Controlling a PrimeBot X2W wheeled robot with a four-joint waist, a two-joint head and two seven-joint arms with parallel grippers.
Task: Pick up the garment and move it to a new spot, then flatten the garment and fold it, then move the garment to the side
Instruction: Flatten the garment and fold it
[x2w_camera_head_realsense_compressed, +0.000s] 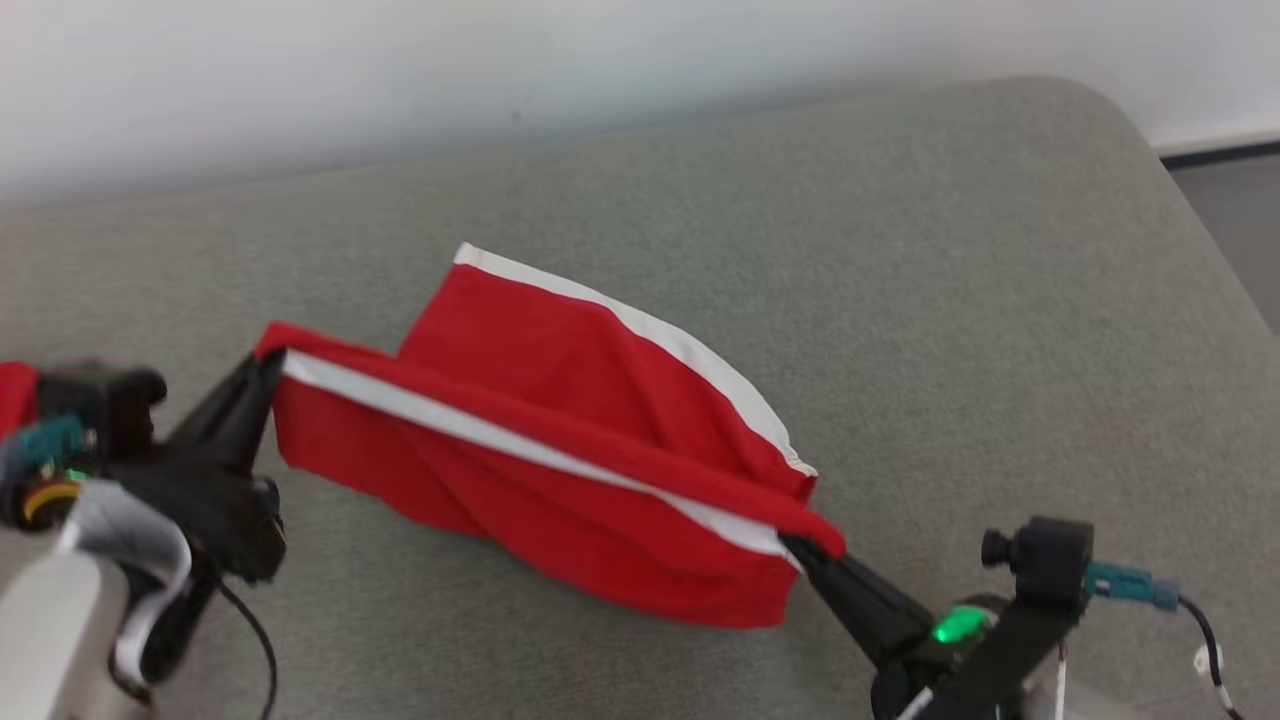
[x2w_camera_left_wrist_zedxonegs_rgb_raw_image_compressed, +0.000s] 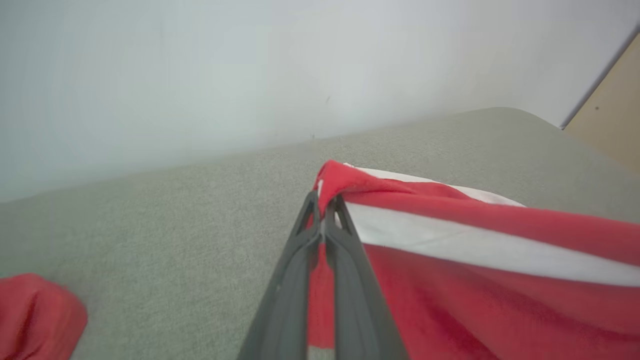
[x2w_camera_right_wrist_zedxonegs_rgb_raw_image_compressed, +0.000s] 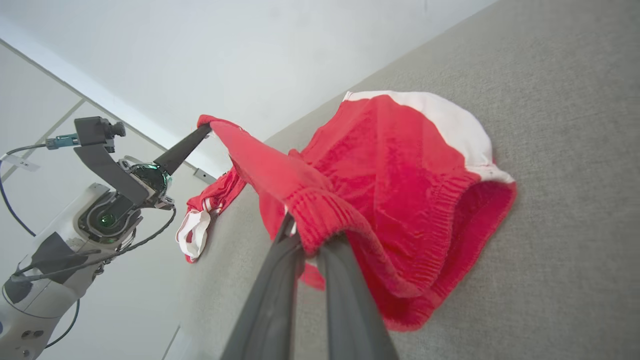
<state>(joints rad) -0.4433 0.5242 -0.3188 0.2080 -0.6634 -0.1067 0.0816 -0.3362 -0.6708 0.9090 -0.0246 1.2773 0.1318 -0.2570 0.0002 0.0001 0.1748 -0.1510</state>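
- Far left edge of the head view: a second red garment (x2w_camera_head_realsense_compressed: 14, 396) lies bunched on the grey upholstered surface (x2w_camera_head_realsense_compressed: 1000, 300), apart from the work and partly hidden by the left arm. It is not involved.
- Left gripper (x2w_camera_head_realsense_compressed: 268, 368), left of centre: fingers pressed together on one end of the red shorts' (x2w_camera_head_realsense_compressed: 560, 440) raised edge. The left wrist view shows cloth pinched right at the tips.
- Centre: the shorts hang stretched between the two grippers. The held edge is raised and fairly taut, with a white band running just beneath it. The lower body sags onto the surface, and the far leg lies flat on it toward the upper middle of the frame.
- Handling, judged: light, limp knit cloth that is neither fragile nor slippery. It will sag, twist and crease wherever it is unsupported. The ribbed elastic waistband is the thickest and firmest part, so it is the soundest place to grip, held at present by the right gripper only.
- As a container: the waist opening gapes in the right wrist view, and only the shorts' own cloth is seen inside.
- Right gripper (x2w_camera_head_realsense_compressed: 797, 545), lower right: fingers closed on the gathered ribbed waistband at the other end.
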